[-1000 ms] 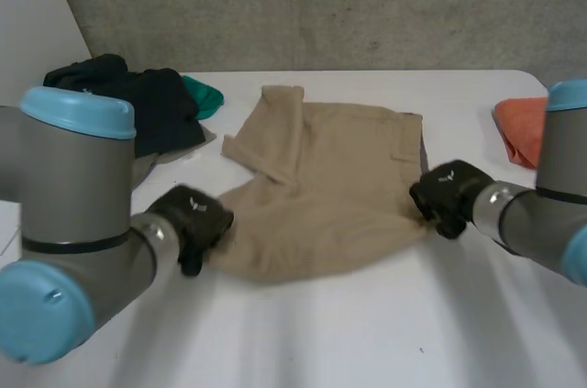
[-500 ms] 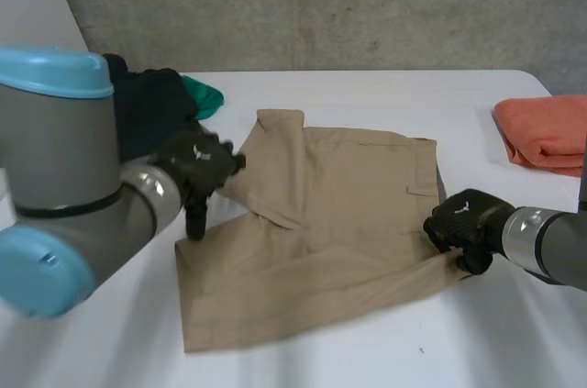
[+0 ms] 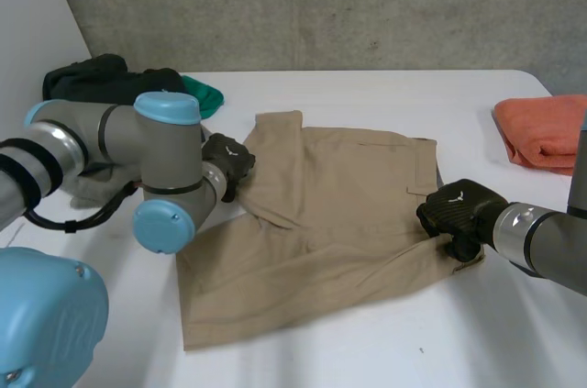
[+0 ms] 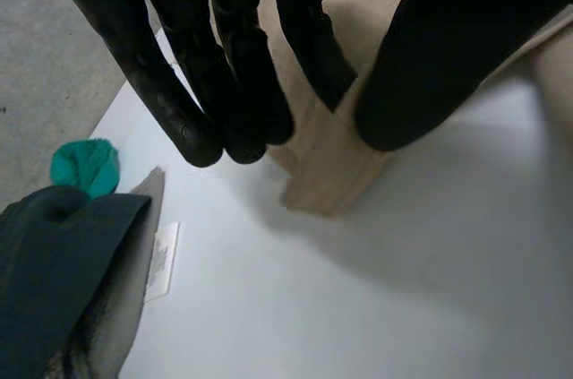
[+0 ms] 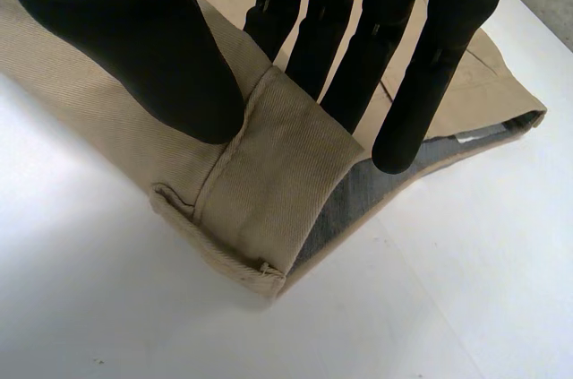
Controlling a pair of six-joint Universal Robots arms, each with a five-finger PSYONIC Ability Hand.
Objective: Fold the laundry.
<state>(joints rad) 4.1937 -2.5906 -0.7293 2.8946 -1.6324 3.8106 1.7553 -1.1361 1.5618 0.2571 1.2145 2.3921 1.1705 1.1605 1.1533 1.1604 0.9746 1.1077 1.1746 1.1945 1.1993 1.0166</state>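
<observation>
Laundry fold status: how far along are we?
Done: an orange cloth lies folded at the right edge of the table. In hand: the tan shorts lie spread out, left hand pinching a turned-over corner, right hand pinching the opposite edge. Left: folding the shorts, then the dark pile.

One pair of tan shorts (image 3: 321, 223), one folded orange cloth (image 3: 541, 131), one green cloth (image 3: 204, 96), one dark garment (image 3: 92, 81), all on one white table (image 3: 367, 338).

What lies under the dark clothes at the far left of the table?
A grey cloth sticks out from under the dark clothes, and a green cloth lies beside them. Anything deeper under the pile is covered.
</observation>
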